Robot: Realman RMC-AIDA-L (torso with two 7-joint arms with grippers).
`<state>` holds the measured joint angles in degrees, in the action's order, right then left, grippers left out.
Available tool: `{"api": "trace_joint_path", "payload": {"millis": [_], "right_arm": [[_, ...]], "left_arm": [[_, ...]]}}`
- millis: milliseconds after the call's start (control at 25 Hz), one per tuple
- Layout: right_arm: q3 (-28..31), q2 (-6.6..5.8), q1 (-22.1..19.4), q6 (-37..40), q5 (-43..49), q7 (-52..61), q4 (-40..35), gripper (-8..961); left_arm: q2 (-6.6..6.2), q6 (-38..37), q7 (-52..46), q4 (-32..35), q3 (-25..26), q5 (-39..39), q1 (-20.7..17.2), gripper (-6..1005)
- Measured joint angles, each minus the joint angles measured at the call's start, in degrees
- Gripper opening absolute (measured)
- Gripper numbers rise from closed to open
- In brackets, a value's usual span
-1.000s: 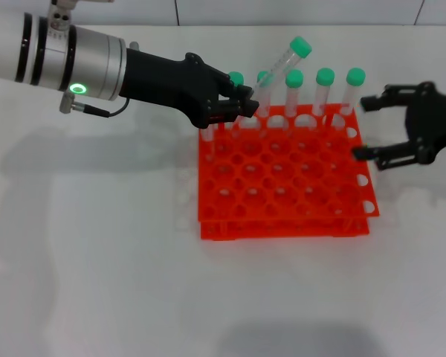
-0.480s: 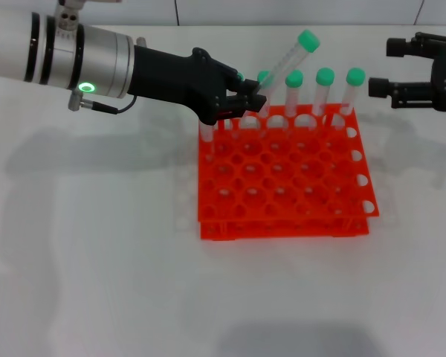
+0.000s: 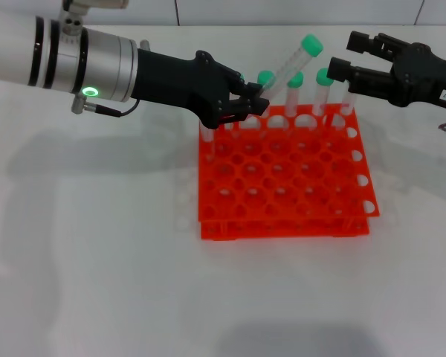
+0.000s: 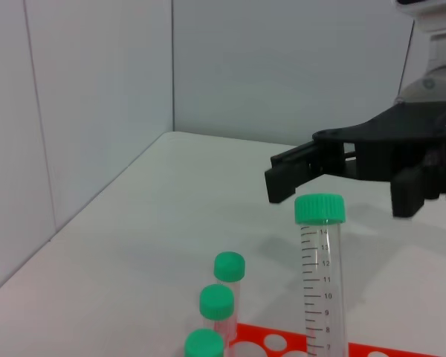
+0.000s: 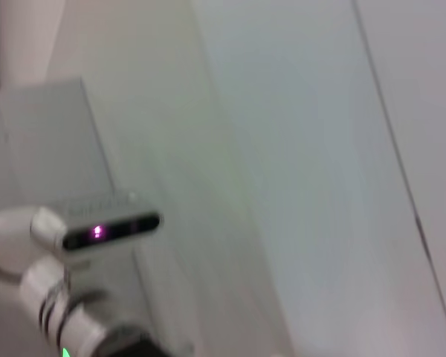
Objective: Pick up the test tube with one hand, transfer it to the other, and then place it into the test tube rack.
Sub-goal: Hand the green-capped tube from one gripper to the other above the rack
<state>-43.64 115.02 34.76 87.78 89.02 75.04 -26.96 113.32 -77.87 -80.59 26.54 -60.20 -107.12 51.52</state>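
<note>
Head view: the left pincer [image 3: 247,104] is clenched on the lower part of the test tube [image 3: 288,65], holding it tilted above the back edge of the test tube rack [image 3: 282,175], with the green cap leaning up and away toward the right side. The right pincer [image 3: 343,59] hangs just beyond the rack's back right corner, its jaws spread, close to the cap but not touching it. Other green-capped tubes [image 3: 323,93] stand in the rack's back row, directly under the approach path.

Left wrist view: the test tube [image 4: 321,282] rises upright, and the right pincer [image 4: 312,172] sits behind and a little above the cap, jaws apart. Three spare tubes [image 4: 217,312] stand in the rack below.

Right wrist view: only wall and part of the other arm show; neither tube nor rack is visible.

For a clean handover, the right pincer should probably take the upper body of the tube just below the cap, well clear of the left fingers, and avoid the standing back-row tubes. The left should let go only once that grip looks firm.
</note>
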Motion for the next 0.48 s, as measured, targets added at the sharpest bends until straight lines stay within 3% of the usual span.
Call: {"api": "trace_joint_path", "payload": {"millis": [200, 480], "right_arm": [[-0.3, 0.31, 0.1, 0.2, -8.0, -4.9, 8.0, 838], [-1.2, 1.14, 1.4, 0.7, -9.6, -7.8, 12.2, 838]], "left_arm": [[0.2, 0.1, 0.2, 0.0, 0.0, -0.1, -0.1, 188], [0.4, 0.1, 0.4, -0.1, -0.1, -0.1, 0.0, 188]]}}
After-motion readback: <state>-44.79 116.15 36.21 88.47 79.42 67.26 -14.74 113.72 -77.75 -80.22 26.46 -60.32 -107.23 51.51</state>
